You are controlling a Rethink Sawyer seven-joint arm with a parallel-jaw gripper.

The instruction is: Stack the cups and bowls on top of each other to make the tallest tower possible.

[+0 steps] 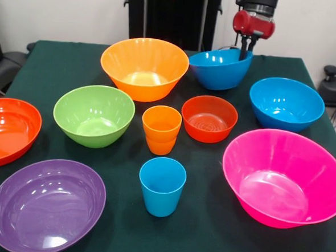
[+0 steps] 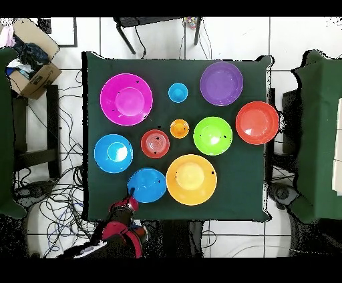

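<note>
My gripper is at the table's edge, its fingers closed over the rim of a blue bowl, which tilts up on that side. Beside it sits a big orange bowl. A second blue bowl, a small red-orange bowl, a lime green bowl, a larger red-orange bowl, a purple bowl and a large pink bowl stand apart, upright. An orange cup stands mid-table; the light blue cup stands alone. No tower is standing.
A dark green cloth covers the table. The red-orange and purple bowls reach the table's edge. In the overhead view a cardboard box and loose cables lie on the floor beside the table.
</note>
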